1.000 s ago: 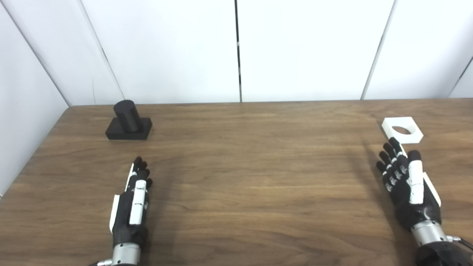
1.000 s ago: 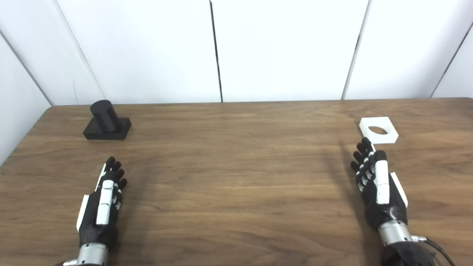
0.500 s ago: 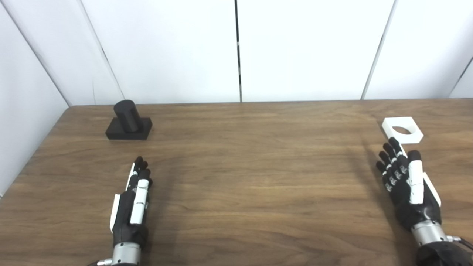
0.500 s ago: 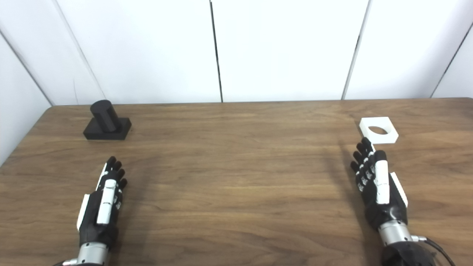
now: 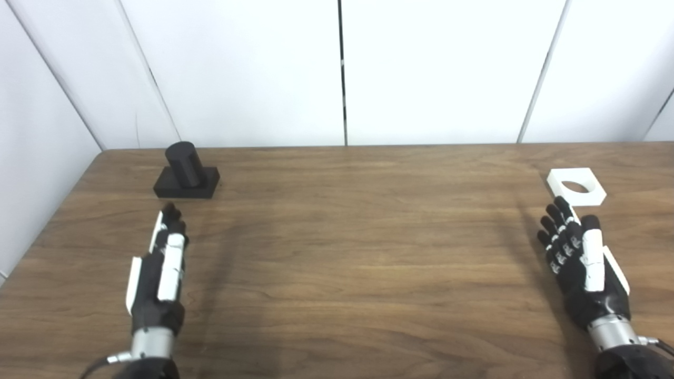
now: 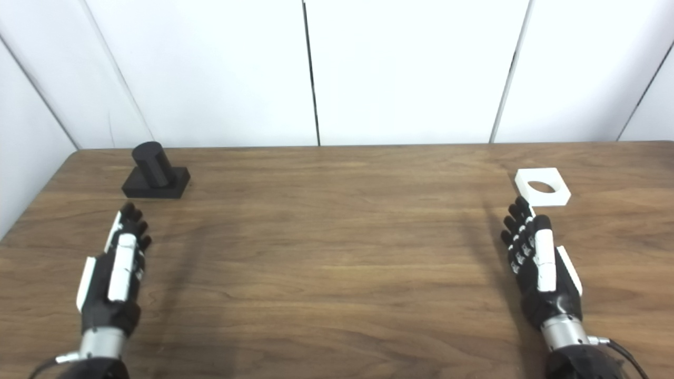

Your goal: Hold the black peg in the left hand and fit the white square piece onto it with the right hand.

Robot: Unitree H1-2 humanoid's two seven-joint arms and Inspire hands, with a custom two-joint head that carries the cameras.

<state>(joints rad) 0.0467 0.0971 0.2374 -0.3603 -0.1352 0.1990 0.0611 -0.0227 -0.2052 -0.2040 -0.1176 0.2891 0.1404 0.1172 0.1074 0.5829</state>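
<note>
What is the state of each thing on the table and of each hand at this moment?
black peg: upright on its square base, on the table, not held.
white square piece: flat on the table, hole facing up, not held.
left hand: open, empty, just short of the peg.
right hand: open, empty, fingertips close to the white piece.
</note>
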